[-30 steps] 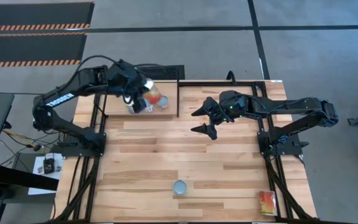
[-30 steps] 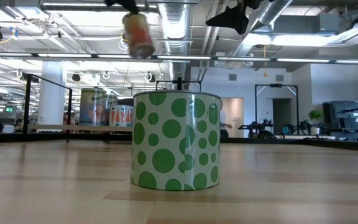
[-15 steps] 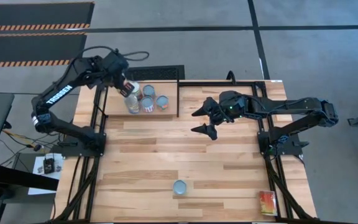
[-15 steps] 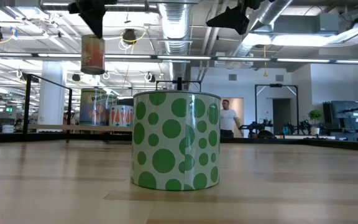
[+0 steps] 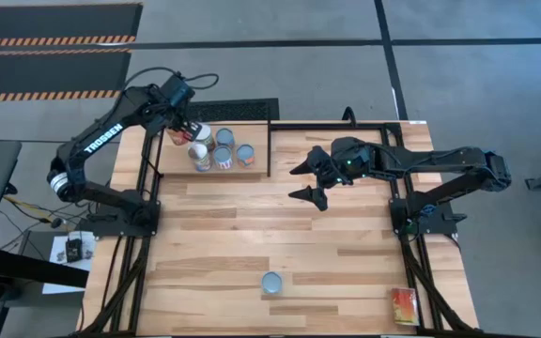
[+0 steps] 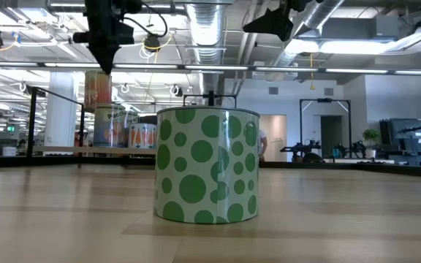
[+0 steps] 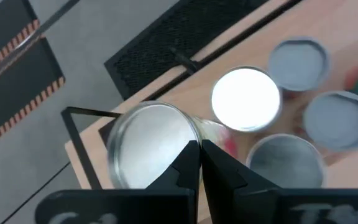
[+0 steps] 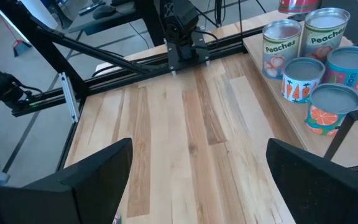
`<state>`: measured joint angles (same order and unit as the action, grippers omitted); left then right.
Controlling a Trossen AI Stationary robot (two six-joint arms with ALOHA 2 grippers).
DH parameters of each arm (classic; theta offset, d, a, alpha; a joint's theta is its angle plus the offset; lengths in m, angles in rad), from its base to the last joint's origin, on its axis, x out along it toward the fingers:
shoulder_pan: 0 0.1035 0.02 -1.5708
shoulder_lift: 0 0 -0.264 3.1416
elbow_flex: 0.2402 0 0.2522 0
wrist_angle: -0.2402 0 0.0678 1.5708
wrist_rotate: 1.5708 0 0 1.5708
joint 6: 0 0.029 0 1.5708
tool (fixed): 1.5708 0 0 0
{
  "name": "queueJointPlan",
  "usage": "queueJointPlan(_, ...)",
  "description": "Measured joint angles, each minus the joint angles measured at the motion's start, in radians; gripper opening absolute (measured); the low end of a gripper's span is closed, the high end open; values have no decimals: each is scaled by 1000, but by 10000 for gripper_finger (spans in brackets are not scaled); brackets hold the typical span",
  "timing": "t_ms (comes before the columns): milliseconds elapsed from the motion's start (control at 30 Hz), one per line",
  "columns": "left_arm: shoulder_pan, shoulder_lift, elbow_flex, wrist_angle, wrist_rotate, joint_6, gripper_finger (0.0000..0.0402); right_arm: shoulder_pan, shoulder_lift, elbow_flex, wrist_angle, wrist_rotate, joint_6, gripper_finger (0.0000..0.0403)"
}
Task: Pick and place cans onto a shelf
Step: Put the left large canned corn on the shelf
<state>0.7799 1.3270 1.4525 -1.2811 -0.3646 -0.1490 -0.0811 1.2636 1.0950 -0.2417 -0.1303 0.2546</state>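
Can gripped by left end effector over shelf.

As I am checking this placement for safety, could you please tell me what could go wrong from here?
1. The left gripper pinches the held can only at its rim, above the shelf; it might tilt or slip.
2. The shelved cans stand close beside it; lowering it could knock one.
The right gripper hovers open over the table.
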Motion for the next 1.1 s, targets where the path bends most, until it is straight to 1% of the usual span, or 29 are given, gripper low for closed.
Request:
queueJointPlan(100,27,-1,-32,42,-8,1,0,0,0,0,-1,1,2,388)
queueJointPlan(367,104,-1,-117,92,-2,7,0,0,0,0,-1,1,1,388)
queueJointPlan(600,116,-1,-190,138,14,-4,0,0,0,0,-1,1,1,388)
queueJointPlan(900,132,-1,-201,159,11,-6,0,0,0,0,-1,1,1,388)
queueJointPlan(1100,134,27,-201,206,42,2,0,0,0,0,-1,1,0,388)
